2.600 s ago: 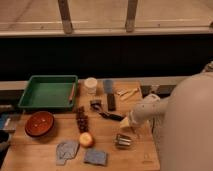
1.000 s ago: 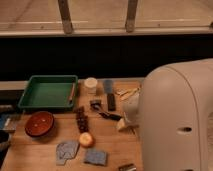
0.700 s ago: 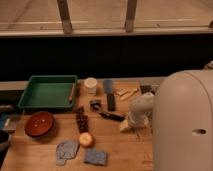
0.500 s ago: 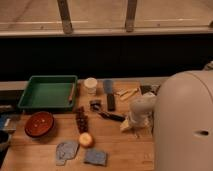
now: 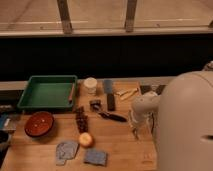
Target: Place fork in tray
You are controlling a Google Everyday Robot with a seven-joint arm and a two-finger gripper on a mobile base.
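gripper down on the board at about 4 o'clock, no fork in tray so far

from my seat the gripper (image 5: pixel 135 129) is low over the wooden table (image 5: pixel 120 150) on the right side, roughly 4 o'clock, just past the tip of the black-handled utensil (image 5: pixel 112 116), with its jaws pinched closed. i honestly can't pick out the fork itself. it's probably right at the fingertips, but whether it's actually pinched in there i can't tell. the green tray (image 5: pixel 47 94) is way over at 10 o'clock, well apart from the gripper, and i see only a thin brown stick in it. so i'd call this the grab stage at best: the lift, the carry across past the white cup (image 5: pixel 90 85) and the drop into the tray are all left to do.
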